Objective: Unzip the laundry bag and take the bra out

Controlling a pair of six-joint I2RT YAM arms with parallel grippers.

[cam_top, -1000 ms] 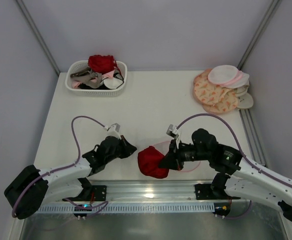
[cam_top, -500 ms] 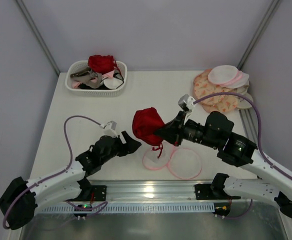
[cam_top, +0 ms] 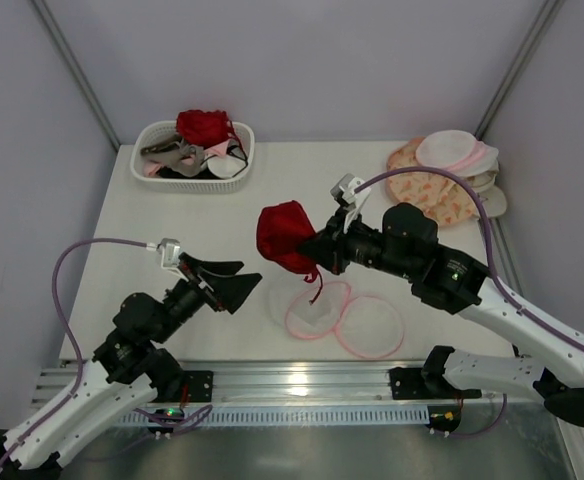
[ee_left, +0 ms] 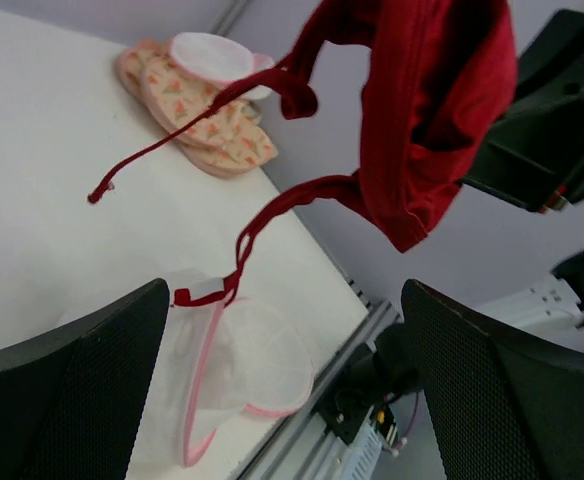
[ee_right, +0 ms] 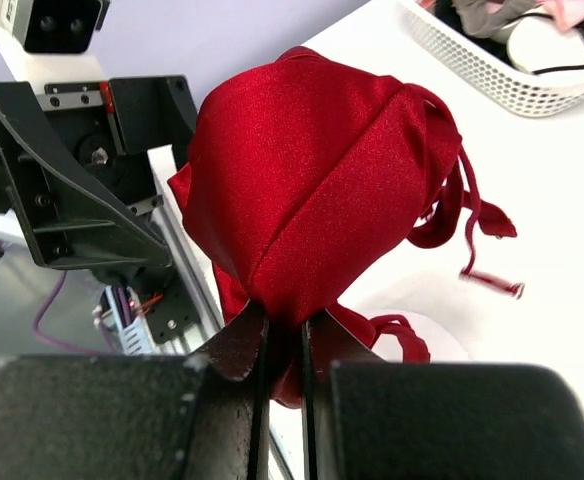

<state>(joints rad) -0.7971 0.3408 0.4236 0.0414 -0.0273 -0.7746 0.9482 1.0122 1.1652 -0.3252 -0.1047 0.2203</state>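
Both arms [cam_top: 532,335] are white with black joints [cam_top: 142,315], black end effectors [cam_top: 234,282] and looping purple cables [cam_top: 82,250].

Left wrist view: the bra [ee_left: 432,120] runs off the top edge, so we see only a lower cup and its straps. The left gripper's fingers [ee_left: 62,390] are cut at their roots by the bottom edge. One strap end hangs at the pink rim of the laundry bag [ee_left: 242,360]; we cannot tell whether it touches.

Right wrist view: the tips of the right gripper [ee_right: 284,335] are buried in red cloth, and we cannot see the pads. The basket [ee_right: 492,85] is clipped by the top-right corner.

Top view: the basket's tangle is too small for us to sort into garments. The left arm [cam_top: 72,400] runs off the lower left corner.
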